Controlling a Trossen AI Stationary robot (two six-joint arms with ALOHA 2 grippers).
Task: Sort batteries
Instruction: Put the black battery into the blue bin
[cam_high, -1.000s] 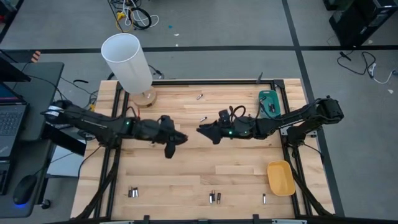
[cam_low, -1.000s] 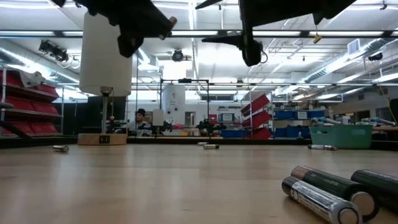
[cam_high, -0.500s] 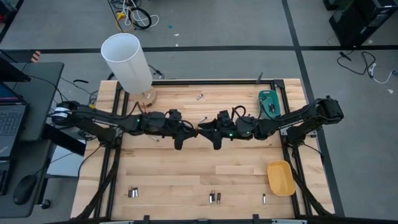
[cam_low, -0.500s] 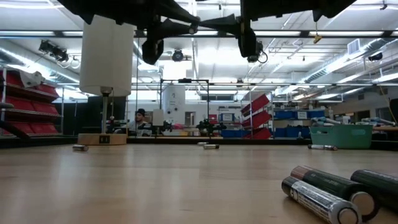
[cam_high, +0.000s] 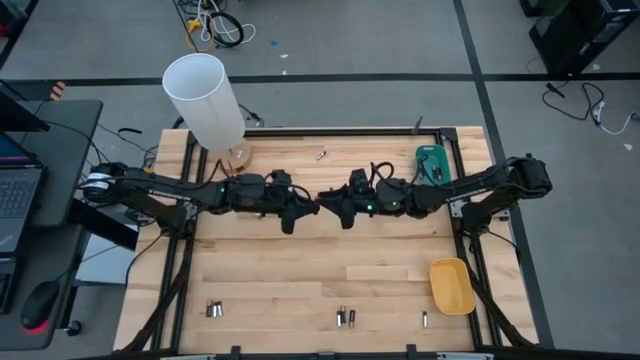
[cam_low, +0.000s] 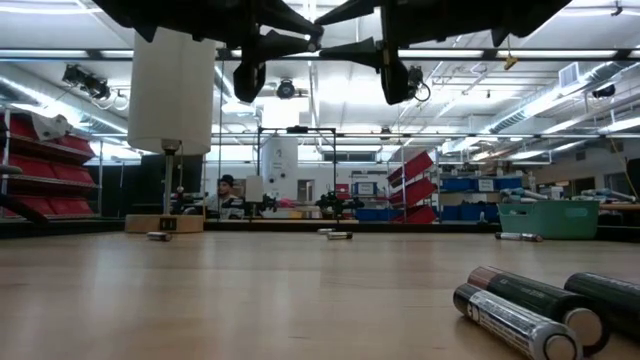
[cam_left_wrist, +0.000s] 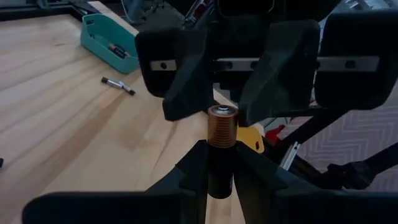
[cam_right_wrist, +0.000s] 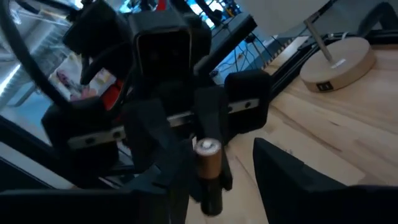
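My left gripper (cam_high: 303, 207) is shut on a battery (cam_left_wrist: 222, 127) with a copper-coloured end and a dark body, high above the table's middle. My right gripper (cam_high: 322, 207) faces it tip to tip and is open. Its two fingers (cam_left_wrist: 186, 81) stand on either side of the battery's copper end, which also shows in the right wrist view (cam_right_wrist: 207, 163); I see no touch. Loose batteries lie on the table: two toward the far edge (cam_high: 322, 155), several along the near edge (cam_high: 343, 318). A teal tray (cam_high: 432, 165) and a yellow tray (cam_high: 452, 285) sit at the right. My left gripper pinches the battery's dark end (cam_left_wrist: 219, 177) between its two fingers. The fingers come level from the table's left and lie along the battery. The copper end (cam_left_wrist: 222, 115) sticks out past the fingertips toward the right gripper. The battery is lifted clear of the table.
A tall white cylinder (cam_high: 205, 95) on a round wooden base (cam_high: 236, 156) stands at the far left corner. Batteries lie close to the low camera (cam_low: 520, 310). A laptop (cam_high: 15, 190) sits left of the table. A person (cam_low: 227, 190) shows far behind.
My left gripper has moved toward the table's right and far edge with the battery, swinging it round until it points at the right gripper. The right gripper has shifted slightly toward the far edge. A small battery near the wooden base has rolled toward the right.
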